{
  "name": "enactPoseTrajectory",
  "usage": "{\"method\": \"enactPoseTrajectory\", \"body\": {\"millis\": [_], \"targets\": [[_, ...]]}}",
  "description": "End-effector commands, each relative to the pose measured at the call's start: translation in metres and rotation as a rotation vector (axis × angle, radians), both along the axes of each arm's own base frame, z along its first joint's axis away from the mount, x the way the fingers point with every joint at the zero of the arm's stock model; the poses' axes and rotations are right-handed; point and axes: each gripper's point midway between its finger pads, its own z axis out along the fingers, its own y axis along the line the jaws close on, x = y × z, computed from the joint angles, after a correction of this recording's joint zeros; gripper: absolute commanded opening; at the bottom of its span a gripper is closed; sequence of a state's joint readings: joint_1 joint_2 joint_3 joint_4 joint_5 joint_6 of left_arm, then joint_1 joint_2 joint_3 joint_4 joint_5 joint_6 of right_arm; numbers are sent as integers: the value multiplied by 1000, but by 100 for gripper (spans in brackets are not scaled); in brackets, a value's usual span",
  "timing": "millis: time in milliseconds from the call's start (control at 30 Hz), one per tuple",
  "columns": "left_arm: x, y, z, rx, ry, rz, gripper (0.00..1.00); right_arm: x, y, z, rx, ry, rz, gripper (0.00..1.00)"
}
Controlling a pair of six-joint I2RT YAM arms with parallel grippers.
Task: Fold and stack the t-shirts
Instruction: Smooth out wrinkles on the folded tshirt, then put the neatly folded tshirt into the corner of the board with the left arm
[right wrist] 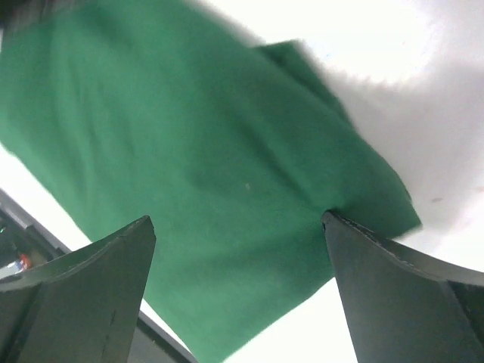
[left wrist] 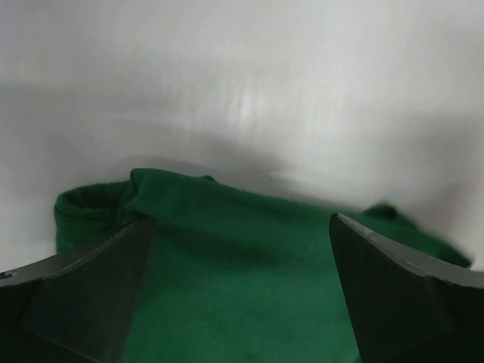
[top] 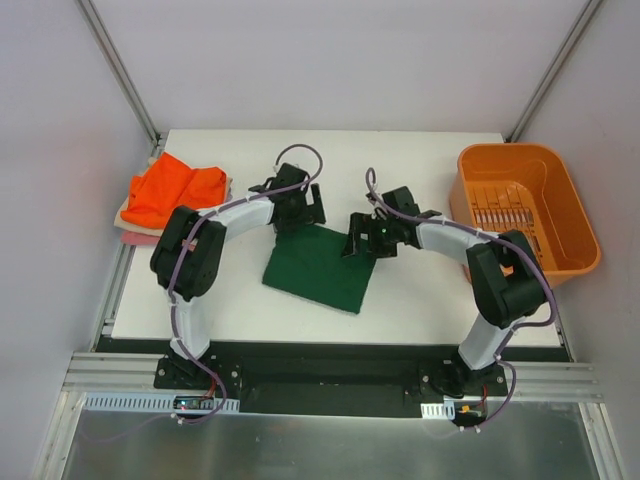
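Folded green shirt (top: 318, 270) lies askew mid-desk (top: 430, 300), left hand (top: 297, 214) over its far-left corner, right hand (top: 361, 243) over its far-right, both spread wide and holding nothing; orange shirt (top: 175, 190) lies far left, nearer the left hand.

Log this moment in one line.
left hand: open, over green shirt far edge | right hand: open, over its far right corner | green shirt: folded flat | orange shirt: on pile, far left
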State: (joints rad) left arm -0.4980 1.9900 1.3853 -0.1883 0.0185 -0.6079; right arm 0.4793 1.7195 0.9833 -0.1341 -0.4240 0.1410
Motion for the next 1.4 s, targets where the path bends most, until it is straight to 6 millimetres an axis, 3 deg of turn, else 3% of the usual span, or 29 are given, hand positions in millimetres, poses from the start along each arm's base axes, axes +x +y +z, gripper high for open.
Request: {"method": "enactPoseTrajectory", "body": {"millis": [0,100,200,300,433,600,700,867,1033,1200,1367], "targets": [[-63,34,-4,88,62,80,99,27,-44,-17,-178,-7,-25,96],[-85,35,6,75,23,71,99,50,-46,-1,-197,-69,2,96],[-80,45,29,81,-67,110,99,55,-47,28,-201,-124,16,96],[-66,50,59,98,-162,125,99,51,-53,63,-195,-210,-4,96],[-77,42,78,27,-168,82,99,24,-68,99,-153,-297,-75,96],[-110,51,57,-3,-92,79,99,-12,-99,123,-63,-422,-321,96],[-117,48,46,-20,-52,68,99,-32,-115,133,38,-484,-477,96],[-123,30,24,-66,39,19,99,-61,-121,144,157,-612,-473,96],[-129,22,-8,-58,133,16,99,-82,-135,131,104,-607,-461,96],[-139,24,-31,-14,187,23,99,-84,-139,117,69,-599,-458,96],[-155,17,-46,33,210,-5,88,-89,-139,106,37,-569,-427,96]]}}
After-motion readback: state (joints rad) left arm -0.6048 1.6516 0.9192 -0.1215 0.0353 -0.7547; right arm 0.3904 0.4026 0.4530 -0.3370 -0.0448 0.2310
